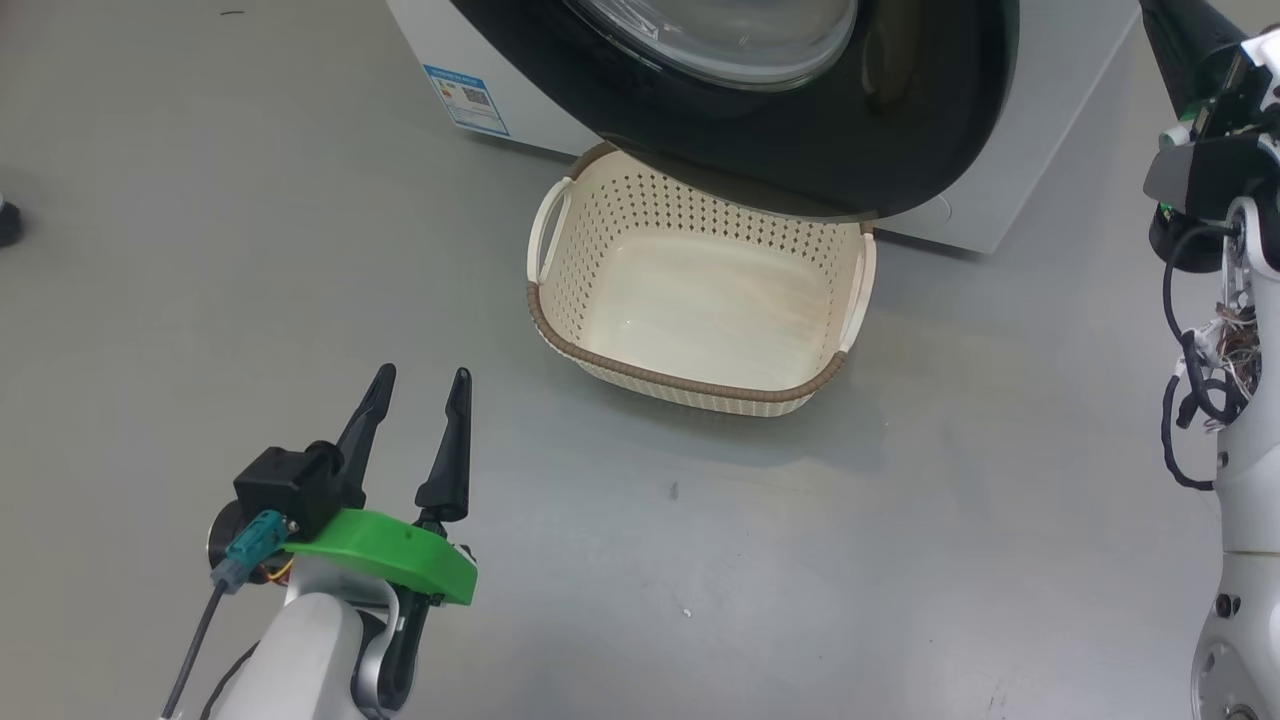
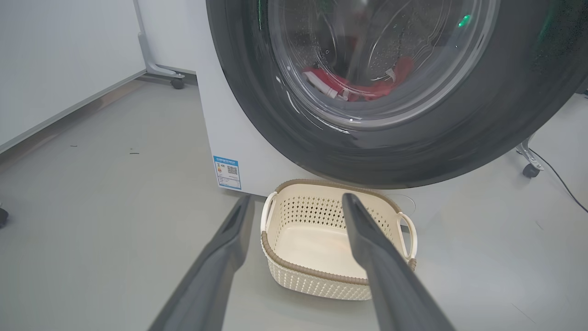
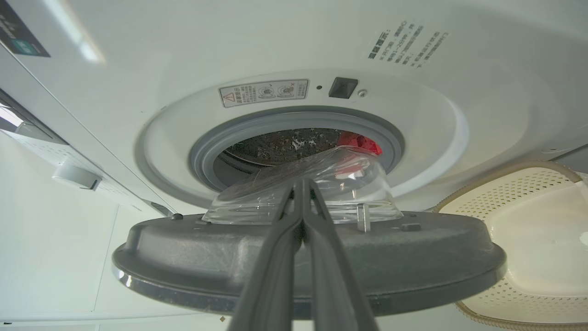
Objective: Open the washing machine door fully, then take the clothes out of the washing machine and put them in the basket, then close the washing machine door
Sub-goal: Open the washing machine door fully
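Observation:
The washing machine door [image 3: 183, 257] stands partly open, its glass bowl in front of the grey-ringed drum mouth [image 3: 206, 151] of the washing machine [image 3: 183, 46]. Red clothes [image 3: 363, 140] lie inside the drum; in the left wrist view the clothes [image 2: 367, 89] show through the door's glass. My right gripper [image 3: 302, 184] is shut with nothing in it, fingers lying along the door's inner side. The cream basket [image 1: 680, 385] sits empty on the floor under the door's black rim [image 1: 900, 130]. My left gripper [image 1: 423, 375] hovers open to the basket's left, short of it.
My right arm [image 1: 1230, 200] with loose cables rises along the head view's right edge. A caster wheel [image 2: 177, 83] stands left of the machine by a white wall panel; another caster [image 2: 531, 171] and a cable lie to its right. Grey floor surrounds the basket.

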Tool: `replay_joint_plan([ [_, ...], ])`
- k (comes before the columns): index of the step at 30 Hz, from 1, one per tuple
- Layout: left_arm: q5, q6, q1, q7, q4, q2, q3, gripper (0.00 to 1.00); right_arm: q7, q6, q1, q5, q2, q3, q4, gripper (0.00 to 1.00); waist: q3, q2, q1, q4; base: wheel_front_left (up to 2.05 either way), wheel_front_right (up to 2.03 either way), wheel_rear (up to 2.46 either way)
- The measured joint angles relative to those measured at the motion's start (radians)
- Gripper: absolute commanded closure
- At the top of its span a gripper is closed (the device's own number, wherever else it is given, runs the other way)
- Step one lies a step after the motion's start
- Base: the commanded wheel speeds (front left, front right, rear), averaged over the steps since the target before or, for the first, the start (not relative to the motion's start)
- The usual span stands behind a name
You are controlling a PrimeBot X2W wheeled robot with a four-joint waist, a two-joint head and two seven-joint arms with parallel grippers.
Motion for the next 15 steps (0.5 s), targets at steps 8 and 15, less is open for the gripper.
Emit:
replay_joint_plan([
  [8,-0.061,-0.002,-0.018,0.0,-0.001,-0.004,-0.021,0.0,0.073,0.0,-0.076,0.02,-0.01,0.013,0.062,1.0,0.028,0.0,0.0,0.032,0.0,0.0,0.0],
  [15,-0.09,-0.002,-0.037,0.0,-0.003,-0.006,-0.055,0.0,0.12,-0.001,-0.103,0.025,-0.014,0.025,0.154,1.0,0.041,0.0,0.0,0.058,0.0,0.0,0.0],
])
